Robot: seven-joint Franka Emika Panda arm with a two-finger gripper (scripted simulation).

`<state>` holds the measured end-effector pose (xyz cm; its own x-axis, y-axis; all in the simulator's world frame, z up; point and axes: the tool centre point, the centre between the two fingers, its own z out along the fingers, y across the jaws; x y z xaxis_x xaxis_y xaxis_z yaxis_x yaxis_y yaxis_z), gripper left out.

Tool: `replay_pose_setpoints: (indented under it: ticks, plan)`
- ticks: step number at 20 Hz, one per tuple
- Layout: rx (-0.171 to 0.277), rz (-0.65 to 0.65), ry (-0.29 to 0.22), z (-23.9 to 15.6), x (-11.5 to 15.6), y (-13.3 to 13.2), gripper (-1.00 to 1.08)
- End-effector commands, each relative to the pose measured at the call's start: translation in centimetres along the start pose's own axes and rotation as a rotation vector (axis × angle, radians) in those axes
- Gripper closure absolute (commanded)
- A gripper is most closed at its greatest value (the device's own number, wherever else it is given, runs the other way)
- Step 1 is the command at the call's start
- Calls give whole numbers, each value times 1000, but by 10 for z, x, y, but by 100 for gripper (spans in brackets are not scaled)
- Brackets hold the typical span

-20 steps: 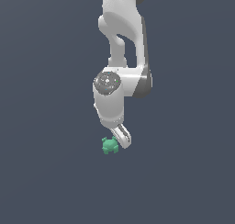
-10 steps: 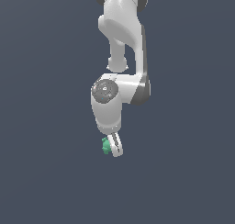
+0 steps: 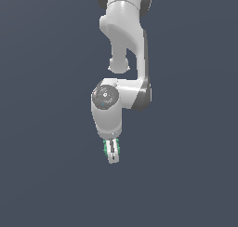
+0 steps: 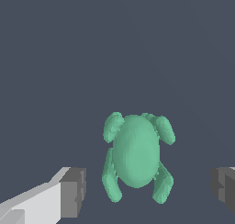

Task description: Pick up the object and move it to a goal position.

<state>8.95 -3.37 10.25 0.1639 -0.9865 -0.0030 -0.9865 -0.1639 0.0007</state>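
Observation:
The object (image 4: 136, 156) is a small green lumpy toy with short rounded knobs, lying on the dark grey floor. In the wrist view it sits between my two fingers, with a gap on each side. My gripper (image 4: 149, 193) is open, and both grey finger pads show clearly. In the exterior view my gripper (image 3: 113, 152) points straight down over the object (image 3: 106, 147). Only thin green edges show beside the fingers there.
The white arm (image 3: 123, 44) reaches down from the top of the exterior view. The plain dark grey floor (image 3: 186, 175) surrounds the object.
The gripper has swung from beside the object to directly over it and come down. Its fingers now stand on either side of the object, which has not moved.

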Motion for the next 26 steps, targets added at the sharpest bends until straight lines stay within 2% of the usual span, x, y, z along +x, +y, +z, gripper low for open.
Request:
replay_pose_setpoints:
  ticks: [1, 9, 18, 24, 25, 26]
  plan:
    - [1, 22, 2, 1, 1, -1, -92]
    - [0, 29, 3, 5, 1, -1, -92]
    - [1, 34, 3, 48, 2, 0, -92]
    - [1, 33, 3, 51, 2, -2, -92]
    - [1, 33, 3, 51, 2, -2, 108]
    - [1, 33, 3, 51, 2, -2, 108]
